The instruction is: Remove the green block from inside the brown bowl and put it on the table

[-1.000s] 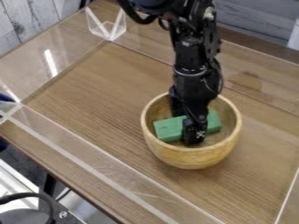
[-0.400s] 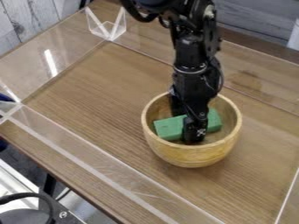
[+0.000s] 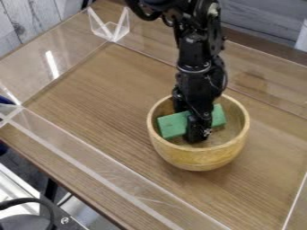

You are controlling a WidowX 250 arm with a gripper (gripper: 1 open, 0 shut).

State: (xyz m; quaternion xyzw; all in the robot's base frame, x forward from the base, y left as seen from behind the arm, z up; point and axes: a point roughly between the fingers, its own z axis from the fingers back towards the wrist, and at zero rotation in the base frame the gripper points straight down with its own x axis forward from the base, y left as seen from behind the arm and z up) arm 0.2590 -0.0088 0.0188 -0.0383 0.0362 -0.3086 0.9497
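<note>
Nearest the camera, well below the pincer (image 3: pixel 196 128) in frame, a low clear acrylic wall (image 3: pixel 84 153) runs along the worktop (image 3: pixel 96 99) edge, w/ bare wood grain between it and the bowl, so plenty of free space for a set-down. Next, the brown bowl (image 3: pixel 198 154) sits right under the pincer, its thick wall ringing the fingertips on all sides. Inside, the green block (image 3: pixel 177 123) lies w/ its left end tipped up vs. the rim, prob. because the pincer is biting its right-hand part; the block's bulk sticks out to the pincer's left, a smaller bit shows to its right. Pincer looks pressed together on the block, pinching it across the narrow side, tho the dark fingers hide the exact contact, so the grip is a judgement. The arm comes straight down from above, approx. vertical, which suits reaching into a deep bowl w/o hitting the wall. Beyond the pincer, far corner, more acrylic edging (image 3: pixel 111 27). Block not yet out; a lift clear of the rim is likely next.
</note>
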